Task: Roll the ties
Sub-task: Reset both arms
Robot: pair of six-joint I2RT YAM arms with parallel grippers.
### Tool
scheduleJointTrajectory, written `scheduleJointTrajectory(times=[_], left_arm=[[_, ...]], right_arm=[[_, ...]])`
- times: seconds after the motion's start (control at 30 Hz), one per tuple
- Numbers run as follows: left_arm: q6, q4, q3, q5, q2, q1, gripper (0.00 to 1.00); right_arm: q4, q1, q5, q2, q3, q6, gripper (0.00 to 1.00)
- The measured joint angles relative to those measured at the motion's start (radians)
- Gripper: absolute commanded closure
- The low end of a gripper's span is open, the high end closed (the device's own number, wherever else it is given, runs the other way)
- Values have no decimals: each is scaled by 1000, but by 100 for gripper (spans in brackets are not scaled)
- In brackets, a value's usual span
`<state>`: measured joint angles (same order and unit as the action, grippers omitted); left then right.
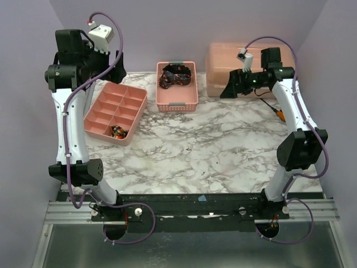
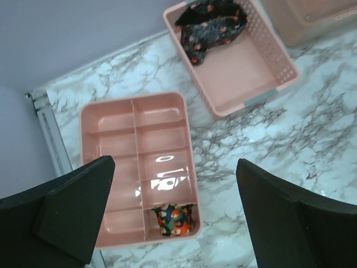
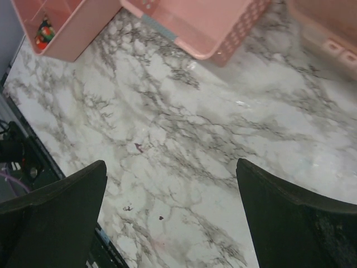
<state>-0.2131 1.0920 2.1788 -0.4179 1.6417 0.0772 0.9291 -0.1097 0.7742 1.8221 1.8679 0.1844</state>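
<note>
Left gripper (image 2: 173, 167) and right gripper (image 3: 170, 167) wide, empty. Rolled red-flecked tie (image 2: 174, 219) in near compartment of pink divided plastic tray (image 2: 111, 123); dark printed ties (image 2: 209, 25) bunched in pink perforated basket (image 2: 245, 61). Best bet: pinch one tie end only, lift clear of basket wall.

A white marble-patterned table (image 1: 212, 151) carries three pink containers. A divided tray (image 1: 111, 103) sits at ten o'clock and a perforated basket (image 1: 177, 104) at twelve, near each other but apart. A larger lidded bin (image 1: 223, 61) stands at one o'clock. A small orange-handled tool (image 1: 280, 114) lies toward three.
</note>
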Motion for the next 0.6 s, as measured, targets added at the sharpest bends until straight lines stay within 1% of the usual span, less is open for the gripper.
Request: scheduleJointTrajectory(times=[0.07, 0.13, 0.2, 0.27, 0.33, 0.4, 0.5, 0.6], left_arm=[[-2, -11, 38, -10, 2, -24, 2], [-5, -46, 9, -6, -7, -86, 1], [-6, -100, -97, 6, -34, -146, 2], [-7, -160, -248, 17, -66, -204, 2], [1, -192, -376, 23, -79, -244, 2], [28, -221, -470, 25, -78, -269, 2], [76, -249, -555, 24, -74, -278, 2], [123, -293, -576, 24, -74, -278, 1]], right_arm=[[-2, 50, -19, 1, 11, -1, 0], [-6, 104, -40, 0, 7, -7, 0], [-29, 159, -66, -11, -31, -11, 0], [-42, 211, -98, -35, -105, -12, 0], [-48, 250, -132, -61, -174, -10, 0], [-50, 271, -169, -97, -259, -8, 0], [-55, 267, -194, -153, -367, -5, 0], [-57, 262, -203, -193, -413, -4, 0]])
